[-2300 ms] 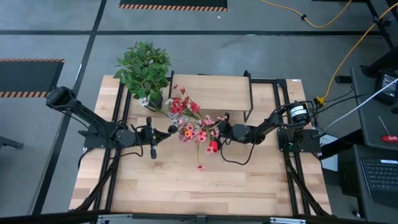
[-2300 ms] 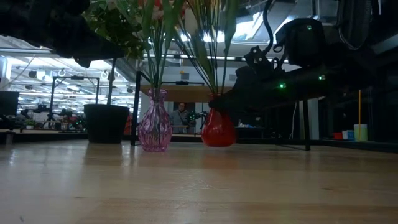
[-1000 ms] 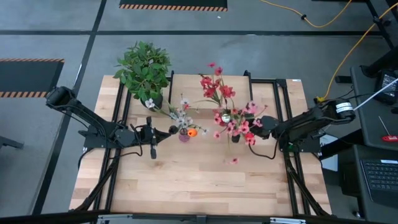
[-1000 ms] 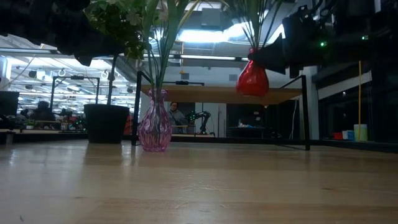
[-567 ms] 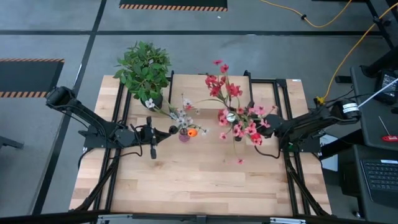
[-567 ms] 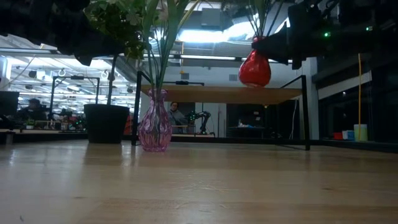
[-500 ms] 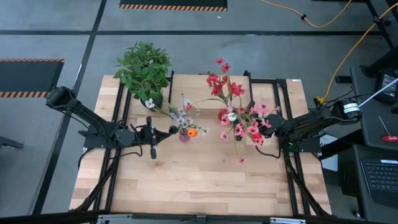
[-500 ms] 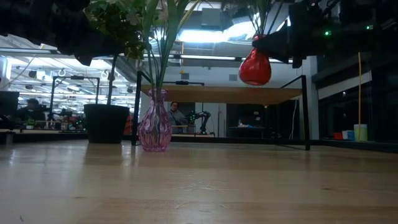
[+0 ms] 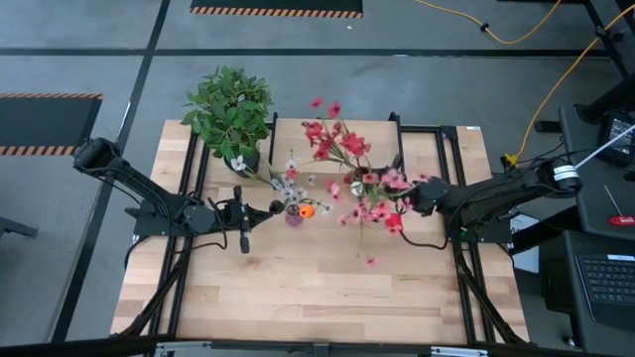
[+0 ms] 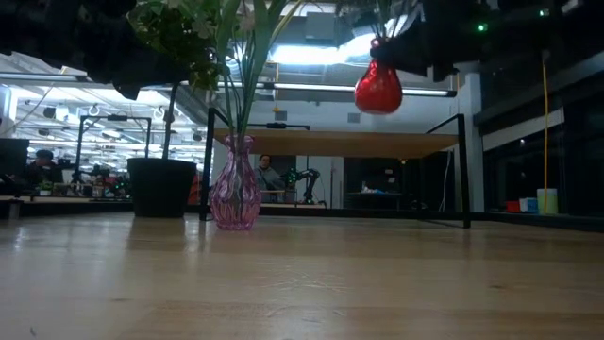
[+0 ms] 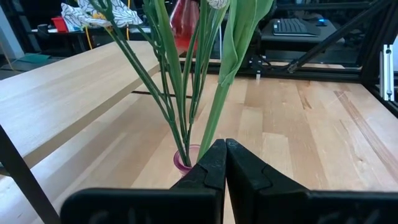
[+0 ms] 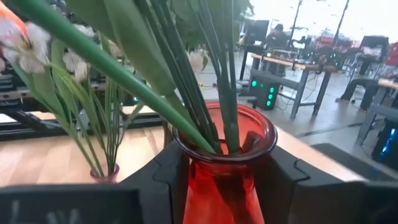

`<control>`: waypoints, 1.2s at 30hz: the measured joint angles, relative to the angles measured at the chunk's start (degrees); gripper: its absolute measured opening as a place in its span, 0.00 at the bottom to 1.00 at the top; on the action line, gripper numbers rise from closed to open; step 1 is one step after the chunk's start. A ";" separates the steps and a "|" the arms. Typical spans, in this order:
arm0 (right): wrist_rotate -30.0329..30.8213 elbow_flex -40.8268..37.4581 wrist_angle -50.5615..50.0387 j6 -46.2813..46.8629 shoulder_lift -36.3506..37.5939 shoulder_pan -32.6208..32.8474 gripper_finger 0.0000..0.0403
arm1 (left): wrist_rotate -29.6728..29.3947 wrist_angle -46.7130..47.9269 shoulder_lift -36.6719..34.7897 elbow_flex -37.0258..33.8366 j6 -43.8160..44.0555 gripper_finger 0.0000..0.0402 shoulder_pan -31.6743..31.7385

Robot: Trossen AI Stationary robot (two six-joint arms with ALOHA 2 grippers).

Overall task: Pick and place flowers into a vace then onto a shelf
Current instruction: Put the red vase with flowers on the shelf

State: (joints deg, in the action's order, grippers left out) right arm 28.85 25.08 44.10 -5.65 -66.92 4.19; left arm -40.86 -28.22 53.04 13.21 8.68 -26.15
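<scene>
Right gripper (image 12: 227, 174) clamps glossy bulbous red glass vase (image 10: 378, 90) of thin-stemmed flowers (image 9: 342, 149) aloft over light-wood shelf (image 10: 330, 144); left gripper (image 11: 225, 163) closed, beside ribbed pink vase (image 10: 234, 196).

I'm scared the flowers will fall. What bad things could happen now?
The right gripper holds the red vase in the air above the shelf. If the grip slips, the vase could drop and tip. Its long flowers lean out sideways, so they might brush the flowers in the pink vase and knock it over.
</scene>
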 joint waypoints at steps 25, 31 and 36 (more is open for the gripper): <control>0.03 1.27 -7.90 -3.67 11.33 -4.06 0.34 | -0.02 -0.32 0.00 0.00 0.08 0.01 0.00; 0.03 1.27 -8.88 -3.34 11.35 -9.22 0.34 | -0.01 -0.33 0.00 0.00 0.11 0.01 0.01; -6.15 2.46 -12.81 -0.19 11.48 -14.00 0.34 | -0.02 -0.34 0.00 0.00 0.12 0.01 0.02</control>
State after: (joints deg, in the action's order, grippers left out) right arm 22.70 27.54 31.29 -5.84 -55.44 -9.81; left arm -40.88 -28.56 53.04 13.21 8.80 -26.13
